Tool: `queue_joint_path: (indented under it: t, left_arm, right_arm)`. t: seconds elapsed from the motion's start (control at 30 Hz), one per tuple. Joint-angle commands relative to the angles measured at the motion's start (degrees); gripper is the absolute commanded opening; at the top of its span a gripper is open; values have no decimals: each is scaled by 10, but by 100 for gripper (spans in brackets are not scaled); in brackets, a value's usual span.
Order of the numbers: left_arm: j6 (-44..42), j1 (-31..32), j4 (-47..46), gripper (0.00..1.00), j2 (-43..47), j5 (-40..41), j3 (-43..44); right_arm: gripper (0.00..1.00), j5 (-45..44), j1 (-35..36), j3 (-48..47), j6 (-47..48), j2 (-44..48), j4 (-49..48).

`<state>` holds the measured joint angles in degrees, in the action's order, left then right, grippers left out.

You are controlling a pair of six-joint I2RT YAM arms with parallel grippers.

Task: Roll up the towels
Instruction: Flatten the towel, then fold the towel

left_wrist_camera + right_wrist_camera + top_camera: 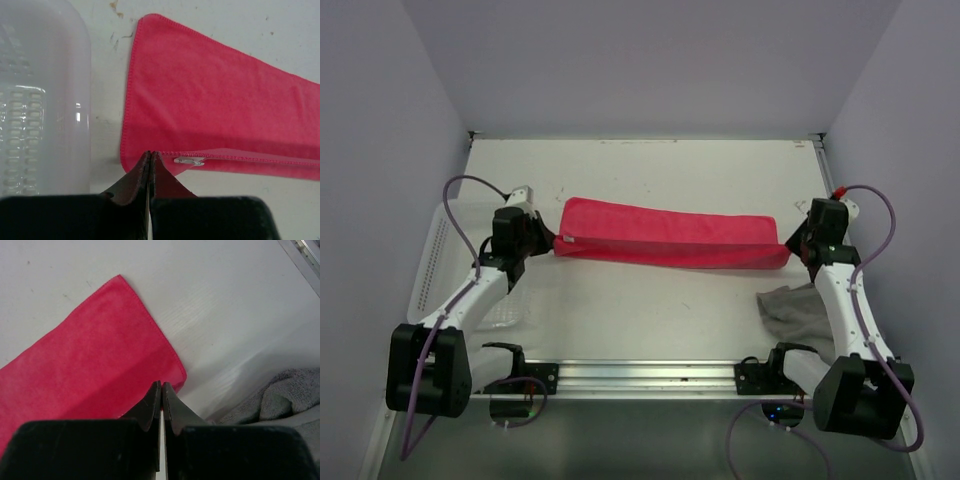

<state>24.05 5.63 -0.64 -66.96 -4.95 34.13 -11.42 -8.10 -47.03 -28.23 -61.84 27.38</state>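
The pink-red towel (670, 238) lies as a long folded strip across the middle of the table, its near edge folded over. My left gripper (552, 242) is shut on its near-left corner; in the left wrist view the jaws (151, 154) pinch the hem of the towel (210, 100) beside a small white tag (189, 161). On the other end, my right gripper (788, 250) is shut on the near-right corner, closed tips (161, 385) against the pink towel (85, 360). The grey-taupe towel (798, 312) lies crumpled by the right arm, also showing in the right wrist view (285, 400).
A white perforated basket (435, 270) stands along the left wall, close to my left gripper, and fills the left of that wrist view (40, 100). A metal rail (640, 375) runs along the near table edge. Lilac walls enclose the table on three sides.
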Motion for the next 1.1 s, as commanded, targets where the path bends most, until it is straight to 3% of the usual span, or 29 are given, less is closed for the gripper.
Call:
queue_joint_path:
  t: [0.0,0.37,0.7,1.07]
  left_arm:
    - [5,-1,-15,0,11,2,-24]
    - [4,19,-8,0,-26,44,-13]
    - [-10,34,-5,0,-68,71,61]
    - [-27,77,25,0,-135,118,146]
  right_arm:
    - [0,-58,-3,31,5,37,-31]
    - [0,-90,-3,82,-25,38,-43]
    - [0,-98,-3,78,-40,-6,-45]
    - [0,-90,-3,-9,-37,-70,-43]
